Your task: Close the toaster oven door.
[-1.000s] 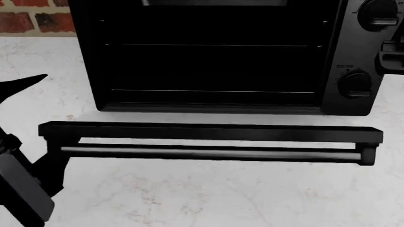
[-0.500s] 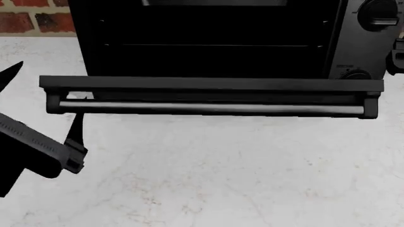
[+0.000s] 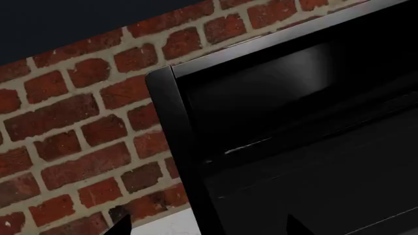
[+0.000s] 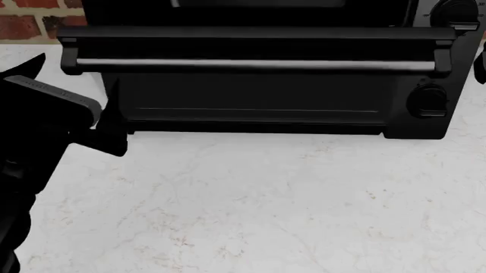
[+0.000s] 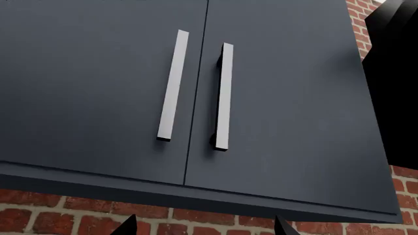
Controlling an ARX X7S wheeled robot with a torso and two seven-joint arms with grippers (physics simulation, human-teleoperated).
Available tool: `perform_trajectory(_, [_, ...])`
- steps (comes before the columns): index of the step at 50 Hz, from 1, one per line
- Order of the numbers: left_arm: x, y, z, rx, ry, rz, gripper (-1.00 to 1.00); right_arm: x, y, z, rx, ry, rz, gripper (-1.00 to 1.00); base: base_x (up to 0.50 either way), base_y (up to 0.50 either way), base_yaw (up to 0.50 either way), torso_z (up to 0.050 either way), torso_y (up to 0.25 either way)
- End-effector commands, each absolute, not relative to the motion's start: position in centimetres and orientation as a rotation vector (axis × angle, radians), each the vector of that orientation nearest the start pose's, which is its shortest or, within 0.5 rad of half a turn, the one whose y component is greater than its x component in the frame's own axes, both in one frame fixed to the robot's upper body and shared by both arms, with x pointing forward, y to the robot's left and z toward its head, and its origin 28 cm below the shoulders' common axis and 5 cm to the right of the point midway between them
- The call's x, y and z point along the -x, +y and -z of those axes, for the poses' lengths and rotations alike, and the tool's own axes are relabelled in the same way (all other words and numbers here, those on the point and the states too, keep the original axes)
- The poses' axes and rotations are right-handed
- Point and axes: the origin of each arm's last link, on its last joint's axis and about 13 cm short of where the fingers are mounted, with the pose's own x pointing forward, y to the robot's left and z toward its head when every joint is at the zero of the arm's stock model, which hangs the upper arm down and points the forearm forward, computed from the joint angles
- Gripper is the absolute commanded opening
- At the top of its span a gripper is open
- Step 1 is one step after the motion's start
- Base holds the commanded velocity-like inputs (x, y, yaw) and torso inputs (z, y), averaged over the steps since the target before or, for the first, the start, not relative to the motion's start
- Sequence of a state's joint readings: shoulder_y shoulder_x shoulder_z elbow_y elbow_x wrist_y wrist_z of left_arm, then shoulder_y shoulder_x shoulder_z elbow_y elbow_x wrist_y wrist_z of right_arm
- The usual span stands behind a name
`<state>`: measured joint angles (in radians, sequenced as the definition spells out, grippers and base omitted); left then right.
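Observation:
The toaster oven [image 4: 425, 128] is a black box at the back of the counter, and its left front corner [image 3: 171, 122] fills the left wrist view. The toaster oven door [image 4: 258, 96] stands partway up, tilted out from the front. Its bar handle [image 4: 254, 64] runs along the upper edge, and the door is not fully seated. My left gripper [image 3: 207, 229] is open, with the oven's left front edge between its tips. In the head view the left gripper [image 4: 106, 128] sits at the door's lower left corner. My right gripper [image 5: 203, 227] is open and holds nothing.
White marble counter [image 4: 266, 199] spreads in front of the oven. A red brick wall [image 3: 78, 122] stands behind it. Dark blue upper cabinets [image 5: 98, 98] with silver bar handles [image 5: 172, 85] hang above. A round knob [image 4: 427, 101] sits on the oven's right panel.
The door has swung up from nearly flat to partway closed. My left arm has risen and moved in toward the oven's left front corner with it.

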<state>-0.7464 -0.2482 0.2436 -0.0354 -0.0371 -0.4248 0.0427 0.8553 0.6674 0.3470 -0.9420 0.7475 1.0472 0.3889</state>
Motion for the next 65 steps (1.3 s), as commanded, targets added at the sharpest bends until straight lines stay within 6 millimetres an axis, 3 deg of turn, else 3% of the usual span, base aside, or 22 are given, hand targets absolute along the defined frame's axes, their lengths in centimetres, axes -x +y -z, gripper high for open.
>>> perform_trajectory(1, [-37.1,22.5,-19.2,-0.295,-0.199,0.072,1.0,-18.0,-18.8,-32.6,0.193,-0.783,0.233,1.0,0.0,0.0,0.0,0.0,0.0])
perform_trajectory(12, [-39.7,21.3,-19.6,-0.247,-0.202,-0.031,1.0,-17.8,-19.0,-32.5,0.193,-0.782,0.24,1.0,0.0,0.0,0.0,0.0,0.0])
perform_trajectory(40, [-43.2,18.8,-18.7,-0.265,-0.166,-0.098,1.0,-17.8,-19.7,-32.1,0.187,-0.777,0.258,1.0,0.0,0.0,0.0,0.0,0.0])
perform_trajectory(65, [-43.3,18.9,-18.6,-0.318,-0.122,-0.129,1.0,-17.7,-20.2,-31.9,0.186,-0.769,0.276,1.0,0.02,0.0,0.0,0.0,0.0])
